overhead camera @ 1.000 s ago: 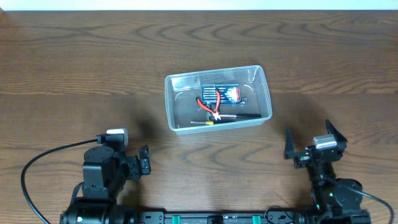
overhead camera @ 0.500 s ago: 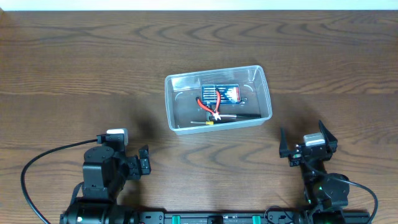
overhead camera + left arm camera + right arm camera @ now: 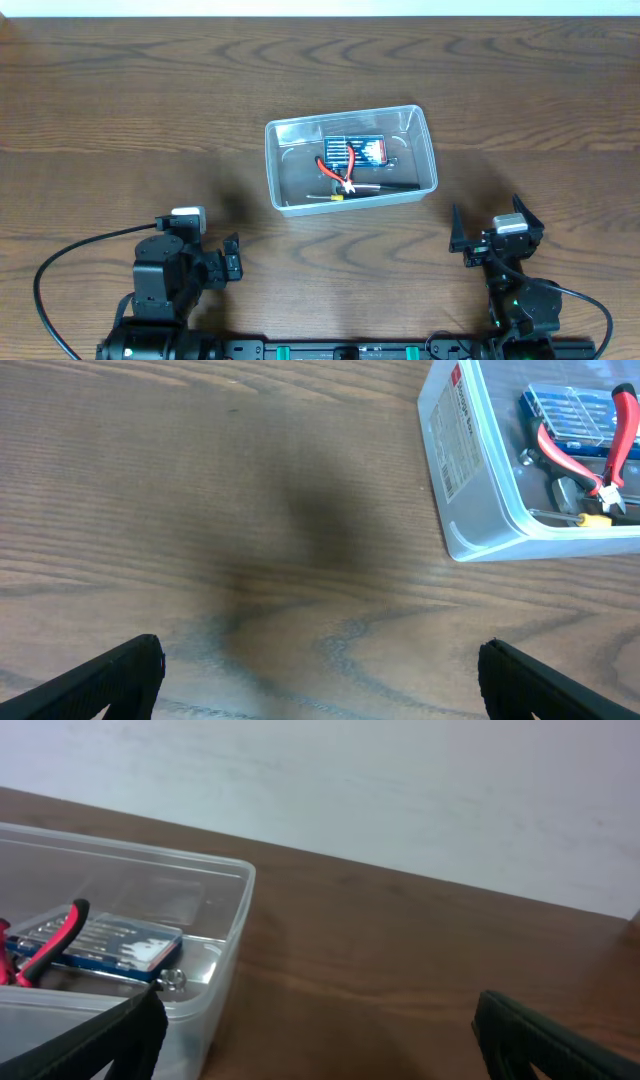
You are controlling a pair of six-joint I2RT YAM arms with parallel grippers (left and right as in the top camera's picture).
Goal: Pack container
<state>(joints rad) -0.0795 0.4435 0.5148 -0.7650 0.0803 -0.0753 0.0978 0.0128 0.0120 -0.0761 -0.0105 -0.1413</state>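
The clear plastic container (image 3: 285, 170) sits mid-table. Inside lie a blue screwdriver-set case (image 3: 368, 150), red-handled pliers (image 3: 338, 166) and a black tool with a yellow part (image 3: 385, 186). The container also shows in the left wrist view (image 3: 470, 480) at upper right and in the right wrist view (image 3: 215, 960) at left. My left gripper (image 3: 233, 258) is open and empty near the front left edge, well short of the container. My right gripper (image 3: 488, 232) is open and empty at the front right, to the right of the container.
The table (image 3: 120, 110) is dark brown wood. A pale wall (image 3: 400, 790) rises behind its far edge. A black cable (image 3: 60, 265) loops beside the left arm's base.
My right arm has moved down and slightly left, jaws still open. The left arm and the container's contents have not moved.
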